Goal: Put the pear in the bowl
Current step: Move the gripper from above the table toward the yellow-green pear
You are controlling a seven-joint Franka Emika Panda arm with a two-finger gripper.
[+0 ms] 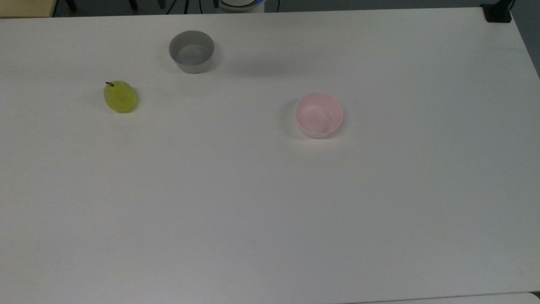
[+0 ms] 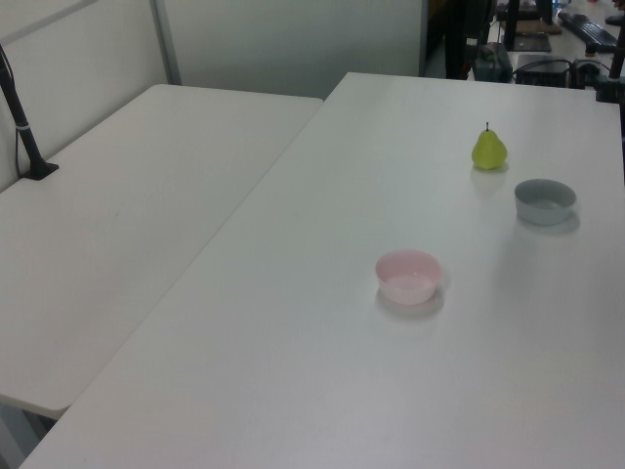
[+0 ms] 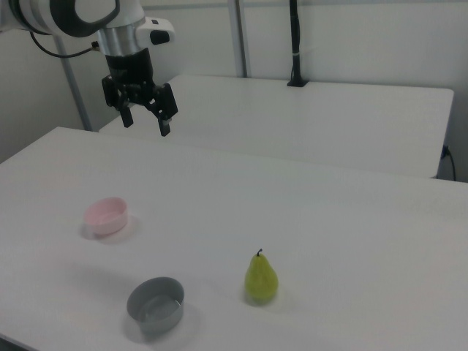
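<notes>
A grey bowl (image 1: 191,51) stands upright and empty on the white worktop (image 1: 270,202). A second white table (image 2: 127,225) stands just beside the worktop. A black pole (image 3: 295,44) rises from this second table's far edge.

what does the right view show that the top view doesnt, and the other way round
The right view shows the arm's end effector hanging open, high above the table, and a second table behind with a black post on it. The top view looks straight down on the pear, so its stem points to the top view's upper left, and takes in a black clamp at the table's corner. Both show the pear, the pink bowl and the grey bowl, all standing apart on the white table, both bowls empty.
</notes>
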